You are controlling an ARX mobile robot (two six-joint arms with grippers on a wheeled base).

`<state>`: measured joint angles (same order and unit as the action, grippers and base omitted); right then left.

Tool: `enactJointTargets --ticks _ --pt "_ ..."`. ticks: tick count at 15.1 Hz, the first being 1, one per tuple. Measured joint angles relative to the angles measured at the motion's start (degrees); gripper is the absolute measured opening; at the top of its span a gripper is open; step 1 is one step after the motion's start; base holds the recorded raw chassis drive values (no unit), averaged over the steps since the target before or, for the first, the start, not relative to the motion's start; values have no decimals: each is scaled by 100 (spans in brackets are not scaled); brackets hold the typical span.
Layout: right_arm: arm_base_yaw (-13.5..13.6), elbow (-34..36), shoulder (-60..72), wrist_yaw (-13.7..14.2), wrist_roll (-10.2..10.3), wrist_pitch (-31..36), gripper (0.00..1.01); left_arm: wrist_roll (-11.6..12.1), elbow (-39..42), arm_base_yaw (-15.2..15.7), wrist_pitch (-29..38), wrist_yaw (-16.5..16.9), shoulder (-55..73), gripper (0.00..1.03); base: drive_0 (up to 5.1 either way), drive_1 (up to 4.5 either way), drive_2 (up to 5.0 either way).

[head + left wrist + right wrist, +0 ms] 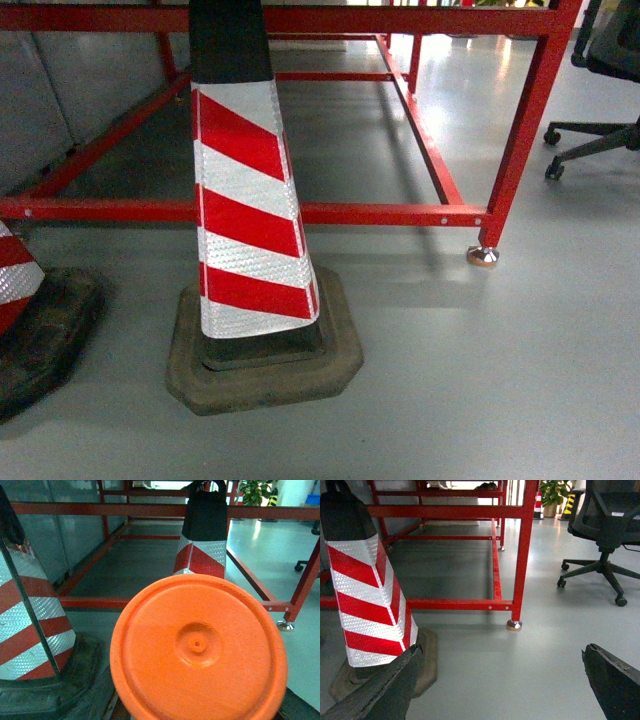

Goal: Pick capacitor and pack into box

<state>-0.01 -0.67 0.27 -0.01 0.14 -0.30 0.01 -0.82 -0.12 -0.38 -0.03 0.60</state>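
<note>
Two striped cones (250,220) on grey floor (480,380) by red frame (400,213). Right tool (502,680) spread wide, holding nothing. Left tool holding orange disc (198,647).

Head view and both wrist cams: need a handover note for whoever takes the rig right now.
Right gripper: open, empty, dark fingers spread wide above the grey floor.
Left gripper: hidden; a round orange plastic disc fills the left wrist view, held in its grip.
Job's things: capacitor, the round orange disc, in the left wrist view; no box in any view.
Surroundings: red-and-white striped traffic cone on a rubber base, red metal frame, black office chair.
Done: capacitor picked.
Left: find the box, pack the capacitor.
</note>
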Motion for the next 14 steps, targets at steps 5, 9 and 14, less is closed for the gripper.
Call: enactJointTargets --ticks 5,9,14 --pt "0 -2 0 0 2 -7 98 0 0 0 -7 4 0 44 0 0 0" --pt "0 0 0 4 9 4 98 2 0 0 -7 9 0 44 0 0 0" --pt "0 -2 0 -4 -4 0 98 0 0 0 -2 -2 0 44 0 0 0"
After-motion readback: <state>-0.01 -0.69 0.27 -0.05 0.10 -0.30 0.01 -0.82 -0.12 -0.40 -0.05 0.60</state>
